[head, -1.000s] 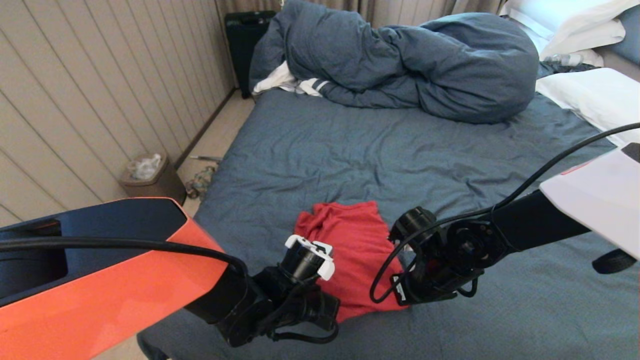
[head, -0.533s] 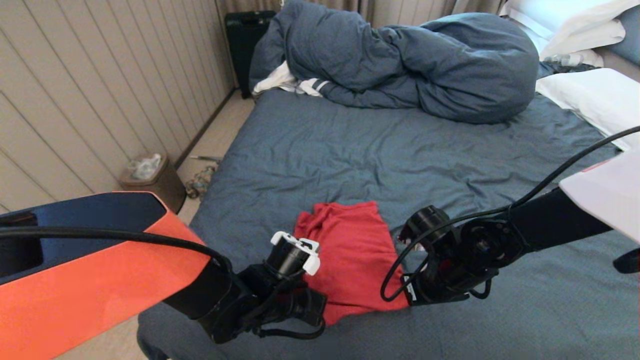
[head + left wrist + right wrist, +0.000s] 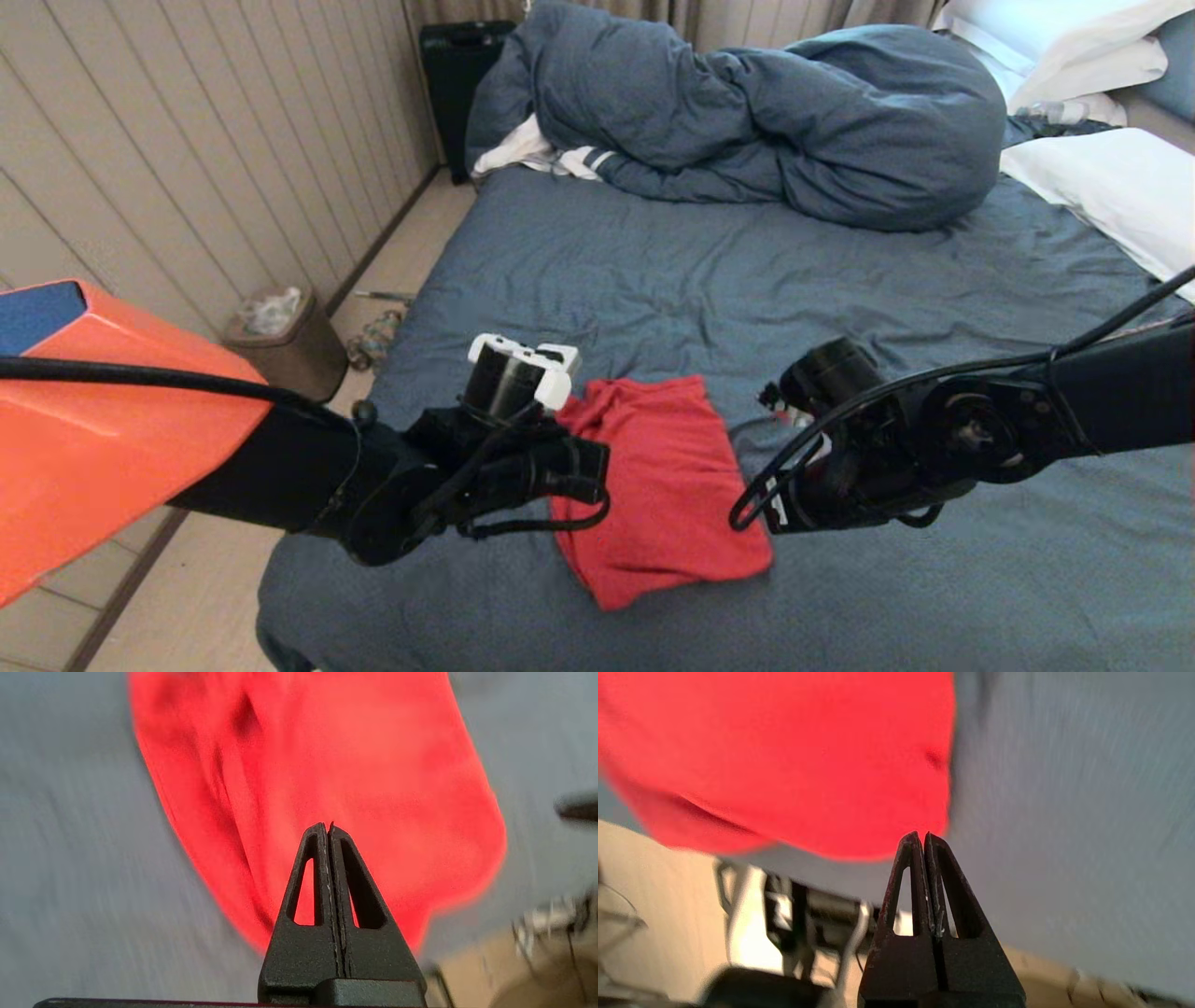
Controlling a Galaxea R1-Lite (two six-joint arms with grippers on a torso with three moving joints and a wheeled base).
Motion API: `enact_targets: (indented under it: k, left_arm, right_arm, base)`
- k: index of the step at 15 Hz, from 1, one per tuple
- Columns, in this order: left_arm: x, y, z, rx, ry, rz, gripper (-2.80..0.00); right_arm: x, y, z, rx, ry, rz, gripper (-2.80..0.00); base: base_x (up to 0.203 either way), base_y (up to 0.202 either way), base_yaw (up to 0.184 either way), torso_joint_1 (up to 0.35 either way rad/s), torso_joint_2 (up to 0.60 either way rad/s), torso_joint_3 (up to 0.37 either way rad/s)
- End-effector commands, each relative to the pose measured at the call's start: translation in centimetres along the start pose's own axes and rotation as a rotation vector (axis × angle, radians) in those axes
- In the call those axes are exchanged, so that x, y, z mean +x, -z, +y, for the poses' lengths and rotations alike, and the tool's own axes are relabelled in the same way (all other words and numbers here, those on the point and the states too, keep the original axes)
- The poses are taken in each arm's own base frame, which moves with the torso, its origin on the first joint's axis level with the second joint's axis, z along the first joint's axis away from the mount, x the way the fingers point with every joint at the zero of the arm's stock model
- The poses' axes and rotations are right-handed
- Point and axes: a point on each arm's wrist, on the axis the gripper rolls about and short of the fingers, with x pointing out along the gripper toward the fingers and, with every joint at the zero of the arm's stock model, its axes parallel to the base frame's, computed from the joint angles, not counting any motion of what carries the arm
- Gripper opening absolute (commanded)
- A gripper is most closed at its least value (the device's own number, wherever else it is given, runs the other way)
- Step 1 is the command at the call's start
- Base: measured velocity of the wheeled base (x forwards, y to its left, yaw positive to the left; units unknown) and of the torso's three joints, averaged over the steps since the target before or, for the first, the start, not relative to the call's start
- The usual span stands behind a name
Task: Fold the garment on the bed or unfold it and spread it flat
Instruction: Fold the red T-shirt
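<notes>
The garment is a red shirt folded into a compact pad, lying on the bed near its front edge. No lettering shows on it. My left wrist hangs at its left side and my right wrist at its right side. In the left wrist view the left gripper is shut with nothing in it, tips over the red garment. The right gripper is shut and empty too, tips by the garment's edge over the blue-grey sheet.
A bunched blue-grey duvet and a white striped cloth lie at the bed's far end, with white pillows at the right. On the floor to the left stand a brown bin and a black case by the panelled wall.
Both arms have lifted and drawn apart from over the garment, the left one swinging leftward. The garment's near edge now shows, and it has stayed in place. Both grippers stayed shut.
</notes>
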Motion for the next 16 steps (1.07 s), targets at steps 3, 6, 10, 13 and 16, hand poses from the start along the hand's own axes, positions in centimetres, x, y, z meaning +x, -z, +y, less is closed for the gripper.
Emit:
enact_targets:
  k: [3, 6, 10, 13, 16]
  left_arm:
    - [6.5, -1.4, 2.5, -0.033, -0.057, -0.026, -2.80]
    - [10.4, -1.1, 4.3, -0.015, -0.092, -0.018, -2.80]
    - [11.0, -1.6, 4.7, 0.015, -0.096, -0.035, -2.80]
    - [11.1, -2.3, 5.5, 0.008, -0.108, -0.057, -2.80]
    - [10.4, -3.8, 7.2, -0.014, -0.156, -0.101, -2.80]
  right_arm:
    - [-0.4, -2.7, 0.8, 0.010, -0.026, -0.084, -2.80]
    - [-0.2, -3.2, 0.8, 0.013, -0.028, -0.096, -2.80]
    - [-0.2, -3.4, 0.8, 0.016, -0.027, -0.099, -2.80]
    - [-0.2, -3.4, 0.8, 0.015, -0.027, -0.101, -2.80]
    - [-0.1, -3.2, 0.8, 0.015, -0.025, -0.094, -2.80]
  base:
    - [0.000, 0.000, 0.000, 0.000, 0.00, 0.000]
    - [0.000, 0.000, 0.000, 0.000, 0.00, 0.000]
    - [0.000, 0.000, 0.000, 0.000, 0.00, 0.000]
    - [0.000, 0.000, 0.000, 0.000, 0.00, 0.000]
    - [0.000, 0.000, 0.000, 0.000, 0.00, 0.000]
